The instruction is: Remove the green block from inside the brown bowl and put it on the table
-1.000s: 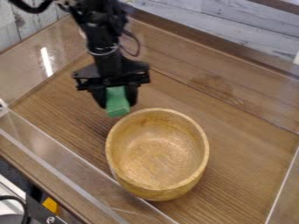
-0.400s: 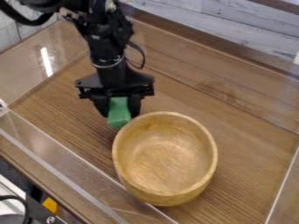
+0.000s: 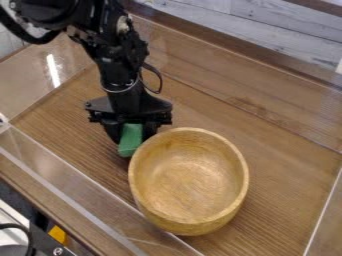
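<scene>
A wood-grain counter point(image 3: 254, 100) edged by clear acrylic walls fills the frame. The green block point(image 3: 130, 138) is held between the black jaws of the gripper point(image 3: 130, 132), left of centre, low over the counter and just beside the upper-left rim of the brown bowl point(image 3: 190, 180), outside it

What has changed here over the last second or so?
The arm has lowered the green block toward the table, beside the brown bowl, fingers still around it. The bowl has shifted slightly toward the lower right. The bowl stays empty.
</scene>
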{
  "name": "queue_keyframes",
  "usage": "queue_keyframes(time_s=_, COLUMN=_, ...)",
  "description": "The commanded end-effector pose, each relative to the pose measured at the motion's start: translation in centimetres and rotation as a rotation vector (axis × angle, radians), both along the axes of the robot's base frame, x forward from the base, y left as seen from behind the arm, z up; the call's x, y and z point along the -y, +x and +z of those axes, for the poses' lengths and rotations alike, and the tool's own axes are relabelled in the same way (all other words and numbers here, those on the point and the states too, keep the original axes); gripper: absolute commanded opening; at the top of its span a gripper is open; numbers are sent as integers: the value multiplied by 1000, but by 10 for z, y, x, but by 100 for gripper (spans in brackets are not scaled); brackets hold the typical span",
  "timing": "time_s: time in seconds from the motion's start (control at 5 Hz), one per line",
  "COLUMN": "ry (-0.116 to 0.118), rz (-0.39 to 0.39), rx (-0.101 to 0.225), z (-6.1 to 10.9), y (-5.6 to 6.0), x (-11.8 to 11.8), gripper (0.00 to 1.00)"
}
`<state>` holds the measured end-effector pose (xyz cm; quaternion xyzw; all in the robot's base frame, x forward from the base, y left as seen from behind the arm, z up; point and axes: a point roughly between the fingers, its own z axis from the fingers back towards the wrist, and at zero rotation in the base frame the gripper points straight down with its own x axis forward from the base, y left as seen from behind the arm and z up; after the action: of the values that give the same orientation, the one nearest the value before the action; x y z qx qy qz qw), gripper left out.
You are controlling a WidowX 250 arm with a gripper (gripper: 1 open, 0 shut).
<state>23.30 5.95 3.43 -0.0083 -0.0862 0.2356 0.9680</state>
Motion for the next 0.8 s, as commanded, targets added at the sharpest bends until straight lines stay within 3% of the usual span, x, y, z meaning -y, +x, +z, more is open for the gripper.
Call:
queue_keyframes(time_s=0.0, ry=22, rz=-69, rx=35, z=6, y=14, x=-13, gripper=0)
queue_keyframes(time_s=0.4, ry=40, rz=5, rx=14, z=5, y=-6, x=-27, gripper=0)
queue_keyframes(time_s=0.6, ry=50, rz=-12, rx=5, z=4, y=-15, x=-30, gripper=100)
